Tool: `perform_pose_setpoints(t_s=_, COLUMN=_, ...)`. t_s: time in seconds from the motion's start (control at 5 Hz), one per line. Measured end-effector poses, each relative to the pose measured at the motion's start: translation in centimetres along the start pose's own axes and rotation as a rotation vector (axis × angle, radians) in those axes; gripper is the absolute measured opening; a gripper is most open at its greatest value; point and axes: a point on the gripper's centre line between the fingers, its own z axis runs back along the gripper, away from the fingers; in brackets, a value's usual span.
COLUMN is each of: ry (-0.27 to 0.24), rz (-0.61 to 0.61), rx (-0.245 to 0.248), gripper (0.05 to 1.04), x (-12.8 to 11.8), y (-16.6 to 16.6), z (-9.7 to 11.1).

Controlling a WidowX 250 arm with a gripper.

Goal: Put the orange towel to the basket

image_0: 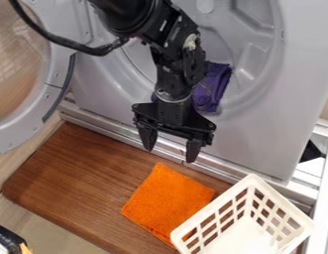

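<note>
The black gripper hangs in the upper middle of the camera view, fingers spread apart and pointing down, with nothing between them. Below it and slightly to the right, the orange towel lies folded on the brown wooden board, apart from the gripper. A white plastic basket with slotted walls stands at the lower right, close against the towel's right side and partly covering the view of its edge.
Behind the arm is a grey machine front with a round opening holding a purple cloth. Its round door stands open at the left. A metal rail runs behind the wooden board. A dark object is at the lower left.
</note>
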Motion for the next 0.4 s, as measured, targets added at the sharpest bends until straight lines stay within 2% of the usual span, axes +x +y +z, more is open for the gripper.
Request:
perform_pose_setpoints(t_s=0.2, ry=0.027, rz=0.002, rx=0.007, gripper=1.001, x=-0.4, y=0.1, z=-0.7)
perform_pose_setpoints(t_s=0.4, ry=0.054, rz=0.009, rx=0.012, gripper=1.001, x=-1.5, y=0.2, z=-2.4)
